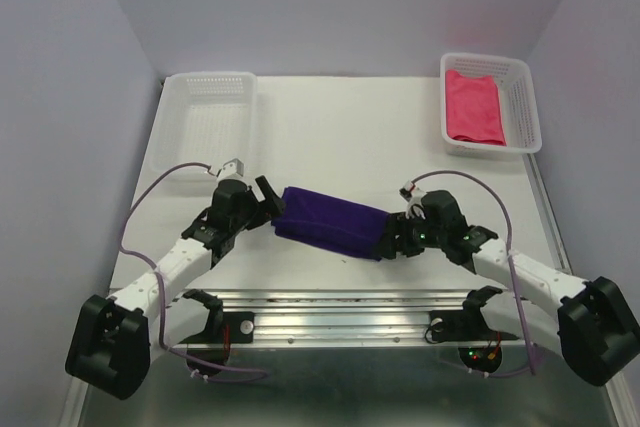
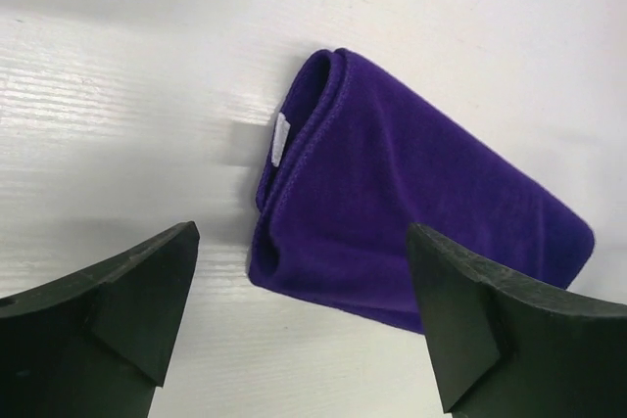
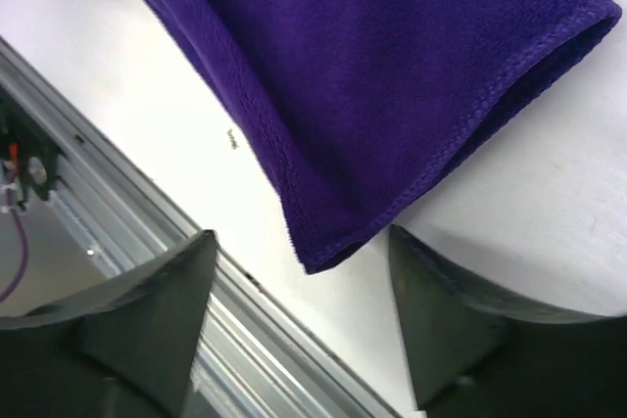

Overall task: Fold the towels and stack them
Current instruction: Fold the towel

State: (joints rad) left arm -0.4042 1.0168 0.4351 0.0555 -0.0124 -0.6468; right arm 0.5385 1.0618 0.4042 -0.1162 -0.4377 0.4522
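A dark purple towel (image 1: 330, 222) lies folded into a long band on the white table, between my two grippers. The left wrist view shows its left end (image 2: 392, 212) with a small white tag (image 2: 280, 139). My left gripper (image 1: 268, 197) stands open just off that end, nothing between its fingers (image 2: 127, 291). My right gripper (image 1: 392, 239) is open at the towel's right end; the towel's corner (image 3: 392, 95) lies free just ahead of its fingers (image 3: 147, 310). A magenta-pink towel (image 1: 474, 107) lies folded in the right basket.
A white mesh basket (image 1: 520, 82) at the back right holds the pink towel. Another white mesh basket (image 1: 175, 127) stands at the back left. A metal rail (image 1: 340, 307) runs along the table's near edge, close under the right gripper (image 3: 304, 261).
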